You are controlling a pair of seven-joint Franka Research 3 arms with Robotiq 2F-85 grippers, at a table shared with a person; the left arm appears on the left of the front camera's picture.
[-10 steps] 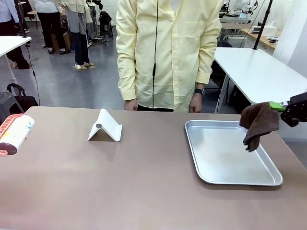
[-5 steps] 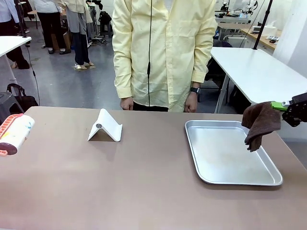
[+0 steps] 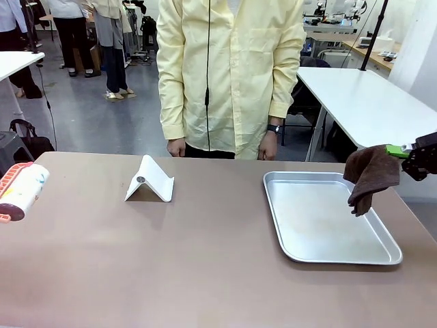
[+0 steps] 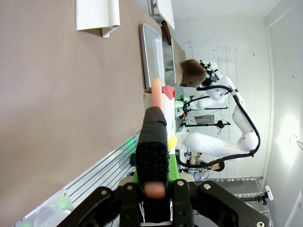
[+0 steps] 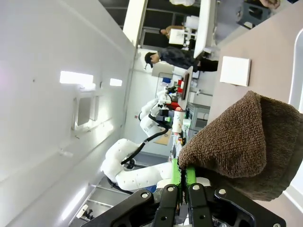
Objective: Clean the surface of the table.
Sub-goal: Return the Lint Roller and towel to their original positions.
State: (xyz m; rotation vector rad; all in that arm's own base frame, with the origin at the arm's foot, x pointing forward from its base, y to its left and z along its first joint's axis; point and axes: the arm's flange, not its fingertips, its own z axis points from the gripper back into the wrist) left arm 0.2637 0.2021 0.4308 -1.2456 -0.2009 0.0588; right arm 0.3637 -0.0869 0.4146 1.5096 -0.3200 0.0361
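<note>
The brown table [image 3: 205, 260] spreads across the front view. At its right edge my right gripper [image 3: 397, 153] is shut on a brown cloth [image 3: 372, 178], which hangs just above the right rim of the silver tray [image 3: 328, 256]. In the right wrist view the green pads of that gripper [image 5: 181, 174] pinch the cloth [image 5: 236, 142]. My left gripper [image 4: 154, 142] is shut on the orange handle of a lint roller [image 4: 155, 97]. The white roll of the lint roller [image 3: 22, 191] shows at the table's left edge.
A white folded stand [image 3: 150, 180] sits on the table left of centre, toward the far side. A person in a yellow shirt [image 3: 229, 75] stands at the far edge, hands hanging down. A white-topped table [image 3: 369, 102] is behind on the right.
The person has shifted a little toward picture left. The right gripper with the cloth has drifted very slightly right. The lint roller has not moved.
</note>
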